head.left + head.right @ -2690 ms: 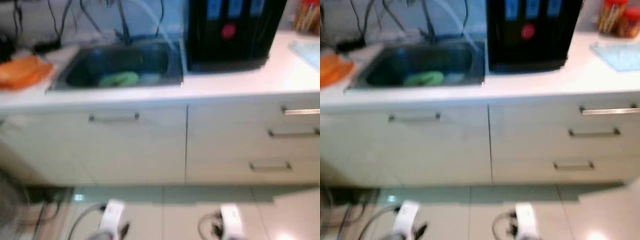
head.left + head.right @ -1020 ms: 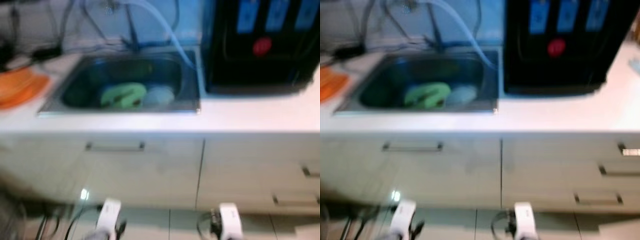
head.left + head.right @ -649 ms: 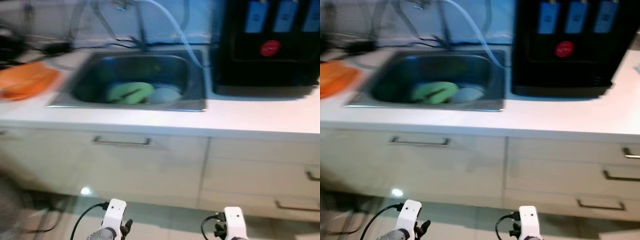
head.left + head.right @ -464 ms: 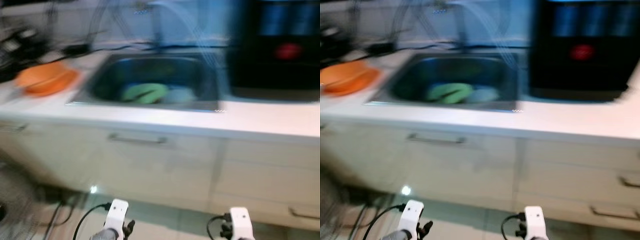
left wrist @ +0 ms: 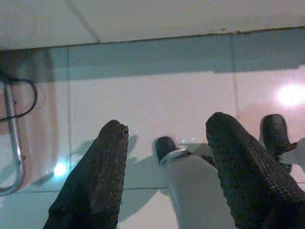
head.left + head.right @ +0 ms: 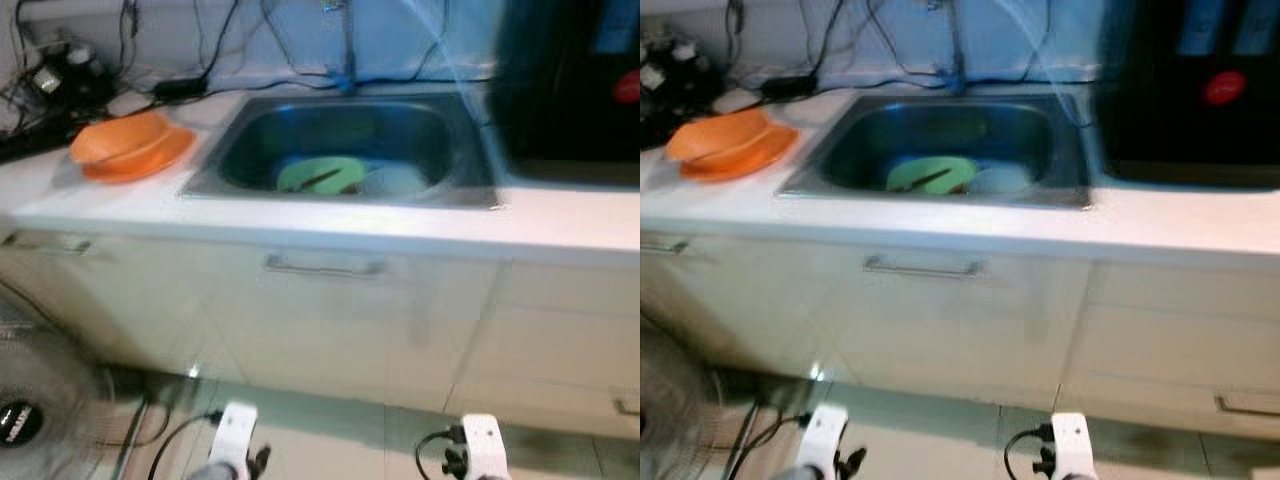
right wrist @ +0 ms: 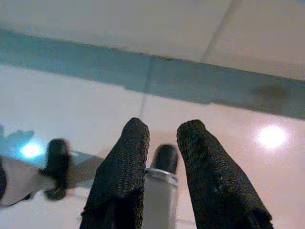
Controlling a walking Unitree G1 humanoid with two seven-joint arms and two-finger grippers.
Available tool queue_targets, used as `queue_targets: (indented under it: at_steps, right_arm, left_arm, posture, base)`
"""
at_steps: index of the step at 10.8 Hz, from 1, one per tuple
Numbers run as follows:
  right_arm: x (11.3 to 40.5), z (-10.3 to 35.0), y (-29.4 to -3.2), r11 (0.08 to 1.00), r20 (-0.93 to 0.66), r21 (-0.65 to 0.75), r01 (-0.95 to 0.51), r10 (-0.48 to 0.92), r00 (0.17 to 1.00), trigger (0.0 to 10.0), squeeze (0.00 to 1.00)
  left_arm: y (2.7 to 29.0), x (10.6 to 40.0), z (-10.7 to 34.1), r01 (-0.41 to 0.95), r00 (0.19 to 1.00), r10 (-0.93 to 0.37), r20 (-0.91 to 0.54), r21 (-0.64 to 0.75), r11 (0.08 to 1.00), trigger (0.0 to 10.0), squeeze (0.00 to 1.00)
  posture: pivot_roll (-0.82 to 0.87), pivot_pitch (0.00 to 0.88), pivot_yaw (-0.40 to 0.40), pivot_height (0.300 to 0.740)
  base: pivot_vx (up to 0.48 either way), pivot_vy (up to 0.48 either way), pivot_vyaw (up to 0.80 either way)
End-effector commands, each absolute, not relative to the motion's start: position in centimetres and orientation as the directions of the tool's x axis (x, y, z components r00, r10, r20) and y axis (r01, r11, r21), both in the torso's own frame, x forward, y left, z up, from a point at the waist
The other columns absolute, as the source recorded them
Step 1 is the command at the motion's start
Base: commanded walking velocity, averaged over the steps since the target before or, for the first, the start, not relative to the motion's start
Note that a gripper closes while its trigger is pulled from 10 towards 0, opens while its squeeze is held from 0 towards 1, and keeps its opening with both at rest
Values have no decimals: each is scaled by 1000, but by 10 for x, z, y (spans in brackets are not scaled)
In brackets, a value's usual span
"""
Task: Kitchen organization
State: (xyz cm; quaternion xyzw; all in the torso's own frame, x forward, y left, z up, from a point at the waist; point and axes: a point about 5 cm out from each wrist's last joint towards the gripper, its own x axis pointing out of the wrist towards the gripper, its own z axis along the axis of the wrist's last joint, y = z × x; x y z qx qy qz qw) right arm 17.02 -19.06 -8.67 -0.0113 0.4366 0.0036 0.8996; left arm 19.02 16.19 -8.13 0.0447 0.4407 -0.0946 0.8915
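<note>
Stainless steel is what you are facing: the sink is sitting well above and ahead of both claws, holding a green plate and a pale dish, with an orange bowl resting on the desk further toward your left claw's side. Your left claw is hanging low over the floor tiles with its fingers spread wide and empty, while your right claw is hanging likewise, fingers narrowly apart and gripping nothing. You are looking to be at the approach step, so I judge you will be needing to raise an arm over the desk edge toward the sink's dishes next.
</note>
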Motion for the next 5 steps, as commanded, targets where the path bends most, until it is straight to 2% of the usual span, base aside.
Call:
queue_targets:
  at_steps: [1,3,5]
  right_arm:
    - [172,-86,-182,1000,-777,-1,-30,18,629,10000,0]
    - [171,-87,-182,1000,-779,5,-27,21,626,10000,0]
    - [170,-88,-182,1000,-783,10,-26,24,621,10000,0]
  left_arm:
    - [173,187,-82,192,588,-95,-803,25,981,10000,0]
    - [172,187,-82,190,589,-94,-803,25,981,10000,0]
    - [173,186,-82,192,589,-93,-803,27,981,10000,0]
  posture:
    - [26,42,114,740]
    - [26,31,114,740]
    - [28,31,114,740]
  base:
    - [0,356,0]
    - [0,362,0]
    - [0,354,-800]
